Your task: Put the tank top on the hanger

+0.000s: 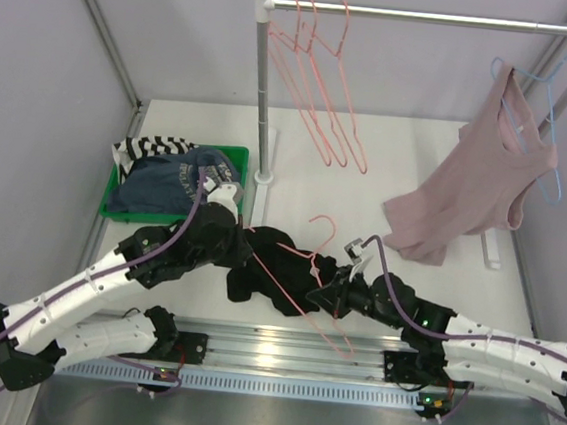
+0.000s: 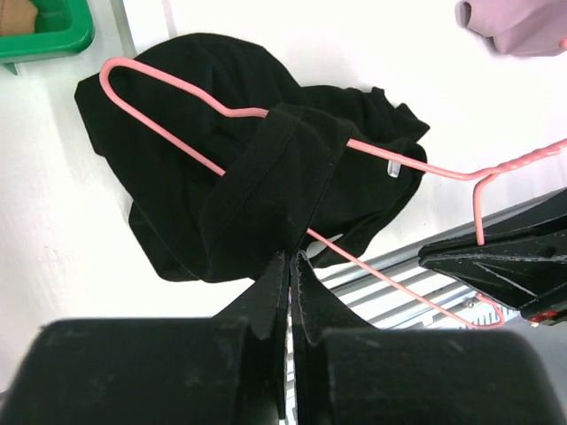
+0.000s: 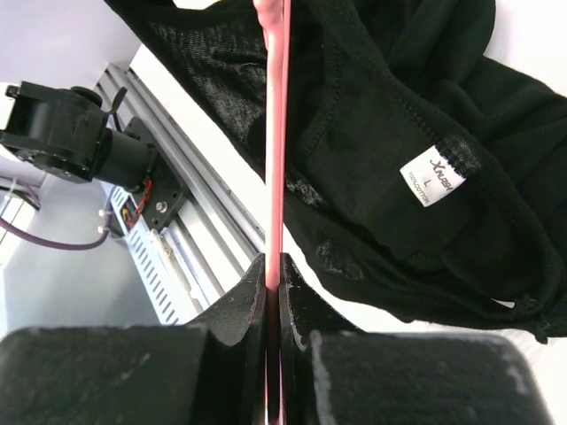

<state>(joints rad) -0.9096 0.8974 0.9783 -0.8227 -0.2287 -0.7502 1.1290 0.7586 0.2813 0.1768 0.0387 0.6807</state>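
Silver metal clothes rail (image 1: 433, 17). On its left end: several salmon-pink wire hangers (image 1: 325, 96). On its right end: dusty-pink tank top (image 1: 472, 185) on light blue hanger (image 1: 553, 158). Left of its left post: green tray (image 1: 231, 151) holding dark blue printed shirt (image 1: 166, 183). In front: crumpled black tank top (image 1: 257, 275), salmon-pink wire hanger (image 1: 316, 259) crossing it.

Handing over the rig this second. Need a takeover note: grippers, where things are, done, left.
Left gripper: shut on a band of the tank top.
Right gripper: shut on the hanger wire.
Where: both are at the table's near edge, with the hanger held up across the bunched top.
Done: one band of fabric is looped over a hanger arm.
Left: get the other shoulder onto the hanger, then straighten the top.
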